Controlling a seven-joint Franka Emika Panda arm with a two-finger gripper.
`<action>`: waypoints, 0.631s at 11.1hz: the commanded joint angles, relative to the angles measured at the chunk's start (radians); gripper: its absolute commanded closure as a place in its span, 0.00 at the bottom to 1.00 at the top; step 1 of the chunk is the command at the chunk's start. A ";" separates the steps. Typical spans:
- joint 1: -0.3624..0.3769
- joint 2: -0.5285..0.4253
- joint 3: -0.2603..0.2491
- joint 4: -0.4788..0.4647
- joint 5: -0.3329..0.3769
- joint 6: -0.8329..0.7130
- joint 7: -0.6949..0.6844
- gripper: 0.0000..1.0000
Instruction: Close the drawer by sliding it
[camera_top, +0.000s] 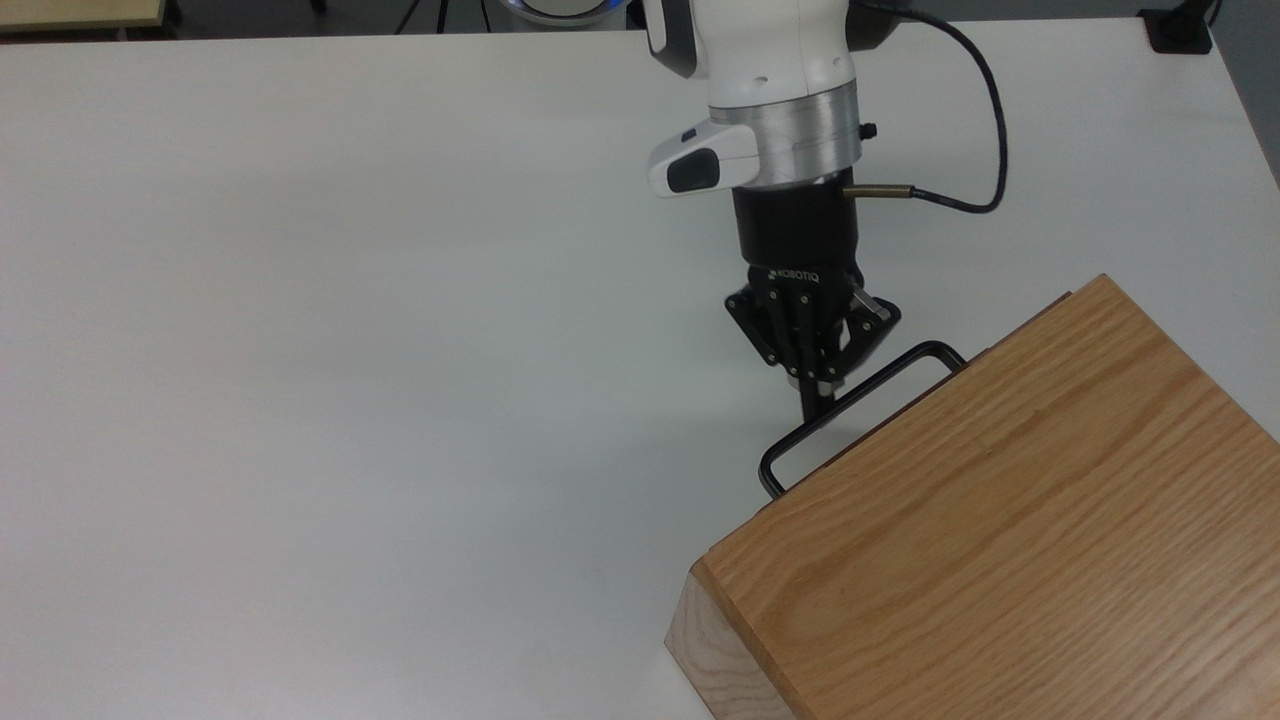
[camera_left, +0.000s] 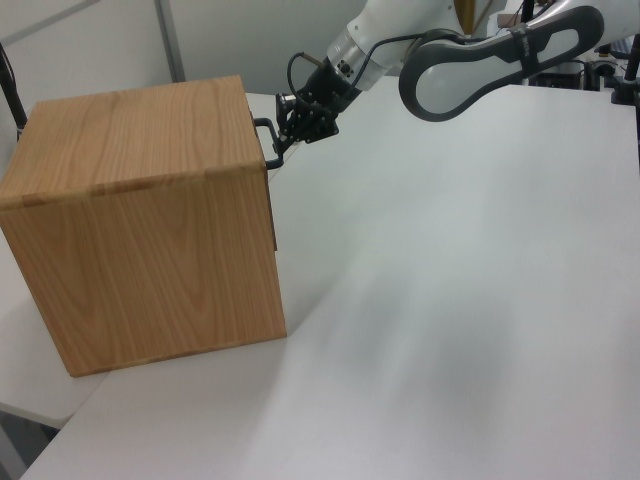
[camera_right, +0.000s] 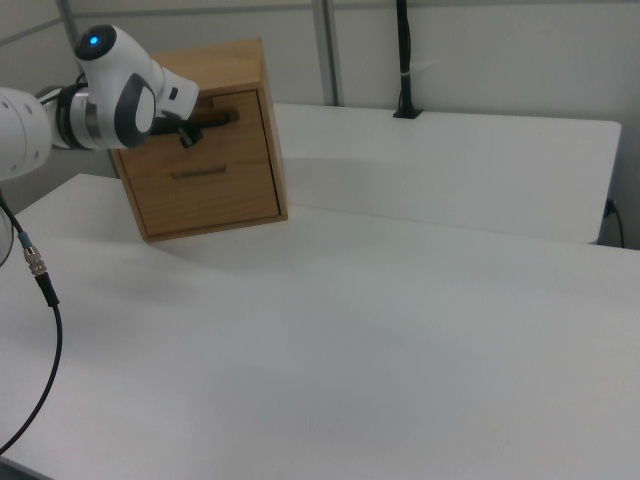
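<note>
My fingers, pinched together around the black metal bar handle, press the light wooden drawer flush into the oak cabinet at the desk's four o'clock in the top view.

White table w/ oak cabinet sitting directly on it, at the top view's lower right, near table edge.

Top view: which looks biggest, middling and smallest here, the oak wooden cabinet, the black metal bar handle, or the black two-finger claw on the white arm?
1. Oak wooden cabinet: by far the largest.
2 and 3. Black two-finger gripper and black metal bar handle: too alike to rank; the handle is longer but thin, the gripper bulkier and perhaps nearer the camera.
</note>
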 joint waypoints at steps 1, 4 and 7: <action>-0.049 -0.147 -0.002 -0.035 -0.007 -0.356 -0.224 1.00; -0.089 -0.271 -0.003 -0.049 -0.008 -0.770 -0.518 0.97; -0.140 -0.417 -0.017 -0.093 -0.014 -1.037 -0.629 0.00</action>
